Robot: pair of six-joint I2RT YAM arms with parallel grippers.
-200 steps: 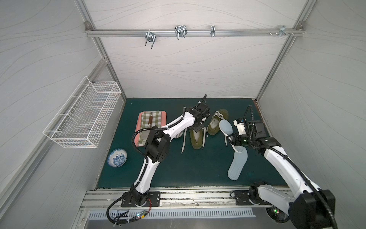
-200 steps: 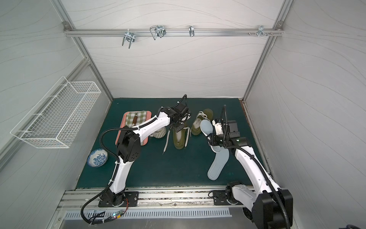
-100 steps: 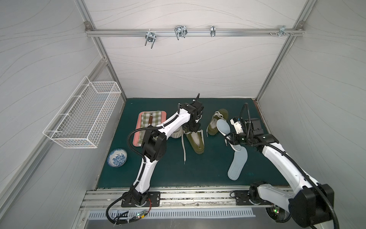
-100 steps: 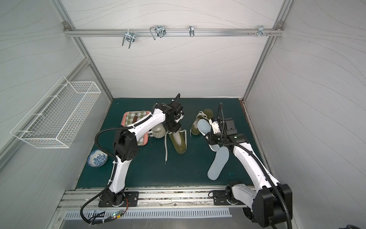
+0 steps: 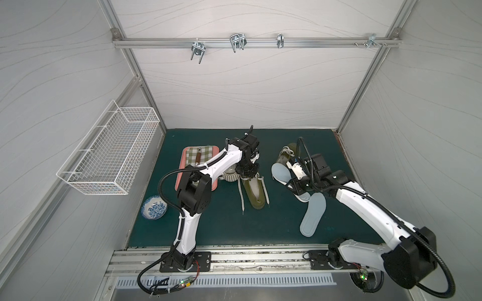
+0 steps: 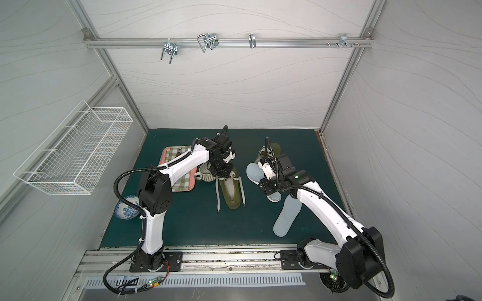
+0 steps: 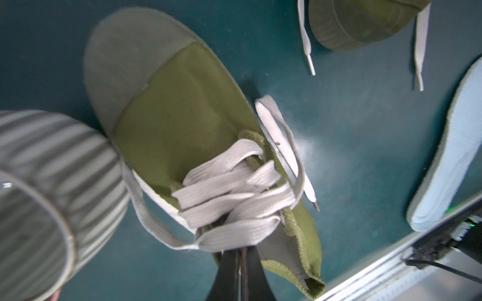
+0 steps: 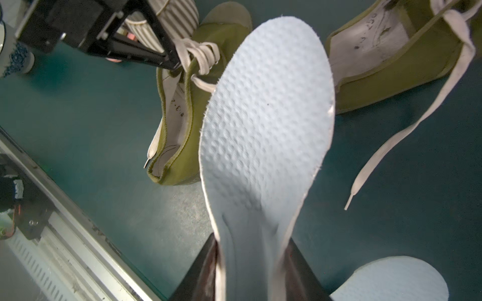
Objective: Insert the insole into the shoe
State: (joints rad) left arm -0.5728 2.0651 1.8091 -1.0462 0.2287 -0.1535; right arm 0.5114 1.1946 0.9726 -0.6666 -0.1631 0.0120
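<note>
insole (image 8: pixel 266 125) heel seemingly inside right gripper (image 8: pixel 251 241)

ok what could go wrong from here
1. The left gripper pinches the shoe at its laces, crowding the opening the insole must enter.
2. The right gripper holds the insole by one end only; the long free end may buckle.
3. The striped cup sits right beside the shoe's toe; a push could knock it.

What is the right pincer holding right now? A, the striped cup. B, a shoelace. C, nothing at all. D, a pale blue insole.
D: in the right wrist view the right pincer is closed on one end of the pale blue insole.
</note>
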